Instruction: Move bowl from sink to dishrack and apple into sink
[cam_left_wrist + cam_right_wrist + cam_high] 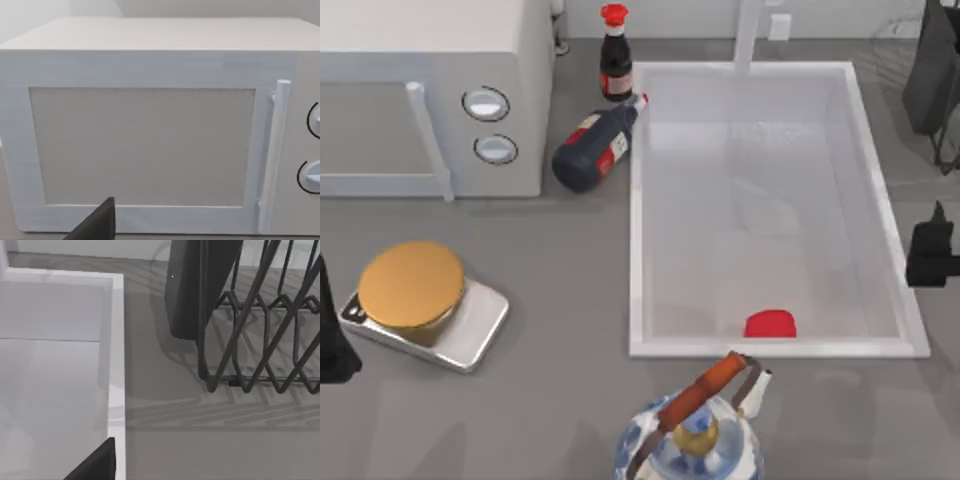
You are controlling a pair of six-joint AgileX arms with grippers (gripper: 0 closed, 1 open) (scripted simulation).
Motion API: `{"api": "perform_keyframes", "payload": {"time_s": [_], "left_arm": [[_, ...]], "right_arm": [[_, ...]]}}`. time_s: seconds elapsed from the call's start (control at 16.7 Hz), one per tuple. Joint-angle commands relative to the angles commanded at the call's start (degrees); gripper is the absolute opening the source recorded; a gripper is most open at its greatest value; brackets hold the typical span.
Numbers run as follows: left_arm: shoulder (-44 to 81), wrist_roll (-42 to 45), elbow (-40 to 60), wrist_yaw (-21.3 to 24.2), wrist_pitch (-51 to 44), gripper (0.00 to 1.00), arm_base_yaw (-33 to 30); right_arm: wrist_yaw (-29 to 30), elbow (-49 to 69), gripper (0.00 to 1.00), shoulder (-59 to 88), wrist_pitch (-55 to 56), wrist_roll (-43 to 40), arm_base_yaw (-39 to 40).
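Right now you have the apple [770, 324] lying inside the sink [767, 348], at the lower middle of the top view, against the basin's near wall. The dishrack [895, 55] sits at the upper right of that frame, past the sink's corner, with a dark shape standing in it; the right wrist view looks at its wires [260, 355] beside the sink rim [116, 355].

Your right gripper [932, 247] sits at the right edge of the top view, just outside the sink's rim; you cannot tell how its jaws stand. Your left gripper [332, 340] is parked at the far left edge, next to the scale [425, 312], facing the microwave [150, 130]. Its jaws cannot be judged either.

A kettle [695, 435] stands on the bench [560, 260] below the sink.
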Motion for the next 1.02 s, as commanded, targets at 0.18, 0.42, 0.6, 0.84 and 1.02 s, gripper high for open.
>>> {"api": "perform_keyframes", "payload": {"time_s": [0.18, 0.42, 0.6, 0.84, 1.02], "left_arm": [[0.0, 0.0, 0.0, 0.0, 0.0, 1.0, 0.0], [0.0, 0.0, 0.0, 0.0, 0.0, 1.0, 0.0], [0.0, 0.0, 0.0, 0.0, 0.0, 1.0, 0.0], [0.0, 0.0, 0.0, 0.0, 0.0, 1.0, 0.0], [0.0, 0.0, 0.0, 0.0, 0.0, 1.0, 0.0]], "right_arm": [[-5.47, -5.41, 1.0, -22.85, -15.55, -0.2, -6.05], [-11.73, -10.36, 1.0, -51.54, -32.76, -0.47, -11.08], [-15.4, -12.51, 1.0, -67.32, -42.3, -0.63, -12.57], [-19.02, -13.98, 1.0, -79.89, -49.42, -0.75, -13.15], [-20.0, -14.27, 1.0, -82.92, -50.64, -0.76, -13.09]]}}
